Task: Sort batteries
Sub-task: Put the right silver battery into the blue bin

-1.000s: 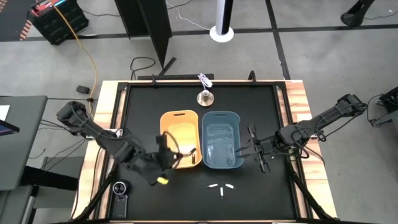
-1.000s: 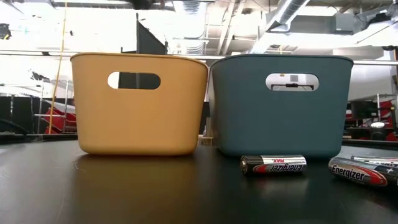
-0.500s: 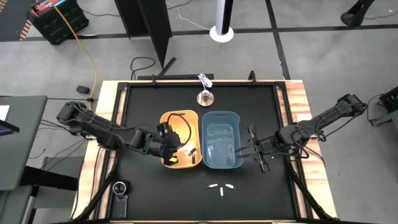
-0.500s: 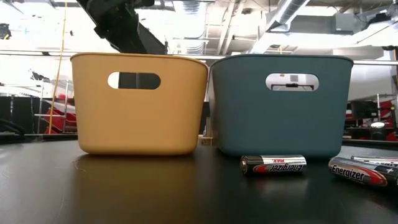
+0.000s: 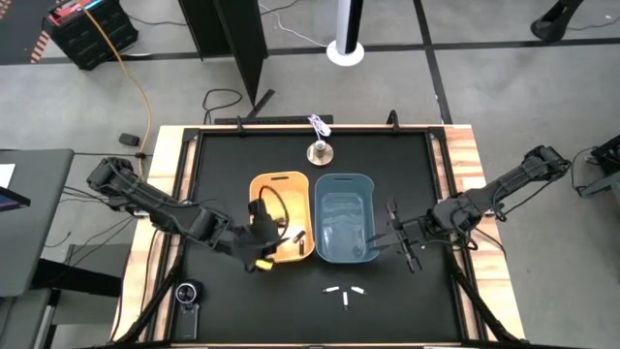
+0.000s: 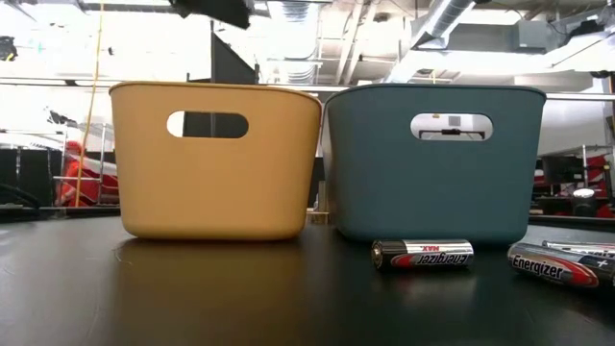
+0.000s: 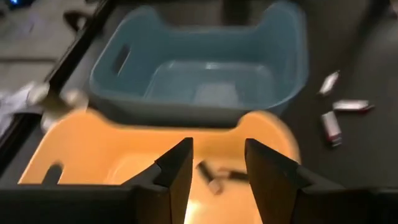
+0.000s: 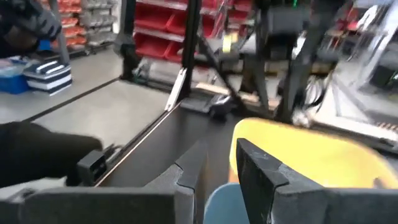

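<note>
While the right end effector (image 5: 395, 238) stays parted, the released left end effector (image 5: 260, 233) is still above the yellow tub (image 5: 281, 184).

From overhead the light is even and bright, the matte black tabletop (image 5: 407, 165) giving no glare and only faint shadows. At table height the room behind is washed out by ceiling lights (nearly white), while the yellow tub (image 6: 215, 160) and blue tub (image 6: 434, 161) stay crisp and throw soft reflections on the surface. The left wrist picture is dim and motion-blurred: the batteries (image 7: 336, 115) beyond the left claw (image 7: 217, 168) are soft streaks. The right wrist picture is brighter, smeared past the right claw (image 8: 219, 165), its fingers dark silhouettes.
</note>
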Motion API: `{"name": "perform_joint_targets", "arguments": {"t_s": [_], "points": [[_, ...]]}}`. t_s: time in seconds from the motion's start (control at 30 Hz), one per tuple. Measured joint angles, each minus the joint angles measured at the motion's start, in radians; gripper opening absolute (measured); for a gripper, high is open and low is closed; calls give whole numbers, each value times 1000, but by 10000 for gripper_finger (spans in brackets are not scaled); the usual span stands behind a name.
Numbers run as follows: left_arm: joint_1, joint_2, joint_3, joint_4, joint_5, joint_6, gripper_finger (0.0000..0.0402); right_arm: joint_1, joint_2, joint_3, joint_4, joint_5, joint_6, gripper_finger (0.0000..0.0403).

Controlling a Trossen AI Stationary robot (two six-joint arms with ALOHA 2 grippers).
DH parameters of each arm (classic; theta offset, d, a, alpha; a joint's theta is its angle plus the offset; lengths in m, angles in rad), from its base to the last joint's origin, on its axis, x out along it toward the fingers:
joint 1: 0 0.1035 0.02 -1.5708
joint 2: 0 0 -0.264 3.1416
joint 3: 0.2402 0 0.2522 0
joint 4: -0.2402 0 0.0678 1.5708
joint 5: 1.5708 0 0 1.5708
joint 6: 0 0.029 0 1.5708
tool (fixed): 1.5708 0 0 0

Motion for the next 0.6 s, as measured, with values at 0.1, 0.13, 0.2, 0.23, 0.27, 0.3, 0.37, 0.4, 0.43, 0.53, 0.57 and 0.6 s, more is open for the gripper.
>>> {"name": "perform_joint_targets", "arguments": {"t_s": [0.1, 0.13, 0.2, 0.23, 0.27, 0.3, 0.37, 0.4, 0.43, 0.53, 0.57, 0.6], "points": [[-52, 0, 13, 28, -31, 12, 131, 36, 36, 0, -44, 25, 59, 106], [-67, 0, 13, 33, -45, 12, 129, 50, 53, 1, -66, 50, 89, 109], [-102, 1, 13, 27, -87, 3, 125, 84, 97, 16, -132, 108, 163, 121], [-120, 1, 13, 27, -115, -5, 124, 103, 124, 26, -154, 137, 198, 129], [-137, 1, 13, 26, -143, -14, 122, 123, 151, 38, -167, 162, 227, 138], [-153, 1, 13, 26, -167, -22, 121, 144, 179, 50, -176, 178, 254, 146], [-183, 1, 13, 24, -206, -34, 119, 184, 236, 80, -175, 188, 294, 163], [-195, 1, 13, 23, -218, -40, 118, 205, 267, 98, -172, 199, 314, 170], [-206, 1, 13, 22, -234, -47, 117, 225, 296, 116, -174, 212, 331, 175], [-232, 1, 13, 22, -258, -70, 116, 280, 386, 184, -227, 240, 403, 186], [-239, 1, 13, 22, -261, -78, 116, 295, 416, 209, -260, 249, 438, 187], [-244, 1, 13, 21, -263, -82, 116, 309, 444, 234, -296, 258, 476, 188]]}}
